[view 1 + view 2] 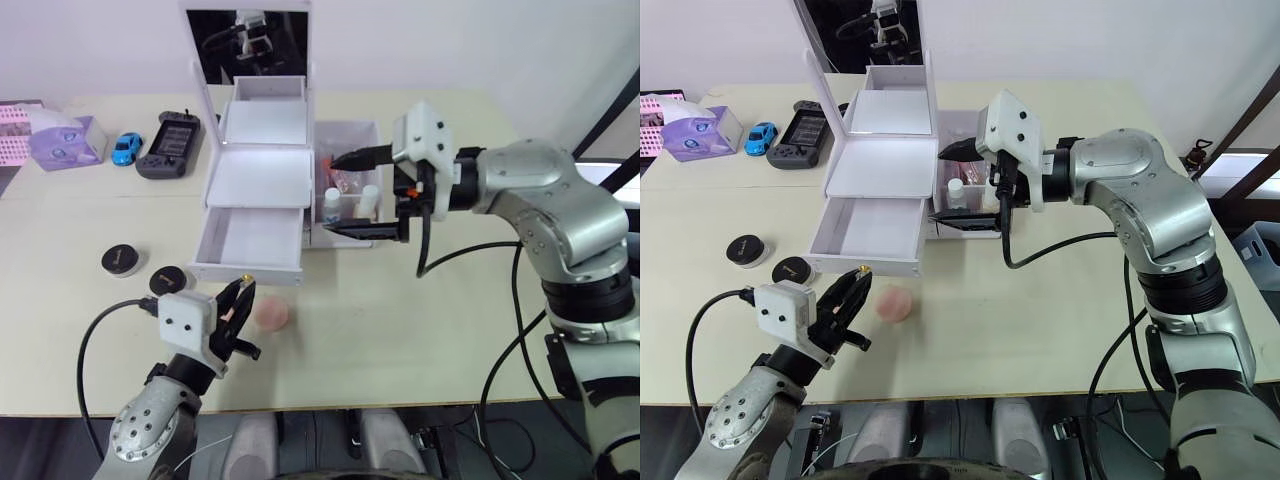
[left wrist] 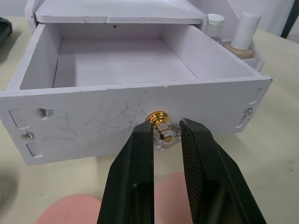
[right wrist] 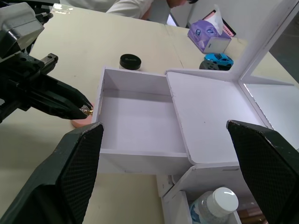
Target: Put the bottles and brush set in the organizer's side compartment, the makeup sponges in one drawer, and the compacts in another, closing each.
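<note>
My left gripper (image 2: 166,140) pinches the gold knob (image 2: 162,132) of the organizer's (image 1: 262,170) lower drawer (image 1: 250,240), which stands pulled out and empty. A pink makeup sponge (image 1: 271,315) lies on the worktop (image 1: 420,330) just in front of that drawer, beside my fingers. Two black compacts (image 1: 121,260) rest nearer the worktop's left edge. My right gripper (image 1: 362,195) hangs spread wide over the side compartment (image 1: 348,135), where the bottles (image 1: 332,203) and the brush set (image 1: 340,175) stand.
</note>
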Robot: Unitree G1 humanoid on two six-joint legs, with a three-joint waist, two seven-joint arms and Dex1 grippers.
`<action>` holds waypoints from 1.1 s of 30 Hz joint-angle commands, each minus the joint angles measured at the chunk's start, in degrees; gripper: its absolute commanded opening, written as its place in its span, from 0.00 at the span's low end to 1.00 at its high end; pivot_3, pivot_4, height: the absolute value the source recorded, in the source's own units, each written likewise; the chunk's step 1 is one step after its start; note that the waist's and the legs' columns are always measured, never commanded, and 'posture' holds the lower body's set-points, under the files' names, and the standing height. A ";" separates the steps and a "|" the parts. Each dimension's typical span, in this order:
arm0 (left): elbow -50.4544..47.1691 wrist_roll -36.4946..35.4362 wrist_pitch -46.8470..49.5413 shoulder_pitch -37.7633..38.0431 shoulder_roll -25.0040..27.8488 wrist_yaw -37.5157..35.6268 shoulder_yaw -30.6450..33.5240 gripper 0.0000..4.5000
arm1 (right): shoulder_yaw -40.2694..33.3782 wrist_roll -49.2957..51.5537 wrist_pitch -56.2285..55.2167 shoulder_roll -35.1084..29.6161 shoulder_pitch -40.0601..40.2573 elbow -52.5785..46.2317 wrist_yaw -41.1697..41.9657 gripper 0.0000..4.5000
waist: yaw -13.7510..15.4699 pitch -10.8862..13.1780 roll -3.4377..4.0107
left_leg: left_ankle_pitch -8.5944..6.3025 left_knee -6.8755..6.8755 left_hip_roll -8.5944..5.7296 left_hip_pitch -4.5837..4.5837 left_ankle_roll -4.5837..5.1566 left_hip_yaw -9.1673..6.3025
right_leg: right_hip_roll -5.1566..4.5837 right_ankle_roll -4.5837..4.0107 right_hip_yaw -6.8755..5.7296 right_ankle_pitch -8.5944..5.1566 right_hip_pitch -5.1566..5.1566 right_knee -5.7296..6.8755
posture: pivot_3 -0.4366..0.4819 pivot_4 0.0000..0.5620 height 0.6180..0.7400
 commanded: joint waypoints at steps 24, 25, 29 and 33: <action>6.95 -39.41 -3.80 10.03 15.91 -28.56 35.15 0.98 | -3.32 4.90 3.63 -4.17 -2.66 5.67 8.90 1.00 | -0.15 0.04 0.02 | -0.05 -0.01 0.07 -0.07 0.03 0.03 | -0.04 -0.02 -0.09 -0.01 -0.24 -0.16 | 0.48 0.27 1.00; 10.62 -39.34 -4.19 10.47 18.39 -32.47 38.29 0.98 | -3.45 3.91 2.15 -4.61 -2.37 6.45 9.20 1.00 | -0.21 0.05 0.04 | -0.05 -0.01 0.07 -0.06 0.02 0.06 | -0.05 -0.02 -0.10 -0.01 -0.28 -0.23 | 0.48 0.27 1.00; 29.95 -34.32 -7.49 4.73 29.35 -42.81 46.05 0.98 | -5.48 0.79 -3.16 -7.23 1.42 8.59 9.13 1.00 | 0.08 0.05 0.01 | -0.05 -0.05 0.07 -0.08 0.03 0.16 | -0.06 -0.03 -0.12 0.00 -0.44 -0.26 | 0.48 0.27 1.00; 48.71 -28.75 -10.82 -7.11 40.02 -49.56 45.94 0.98 | -11.22 0.36 -6.32 -9.73 8.99 9.70 7.32 1.00 | 0.46 0.04 0.00 | -0.06 -0.06 0.08 -0.16 0.02 0.07 | -0.11 -0.06 -0.25 0.01 -0.27 -0.66 | 0.48 0.27 1.00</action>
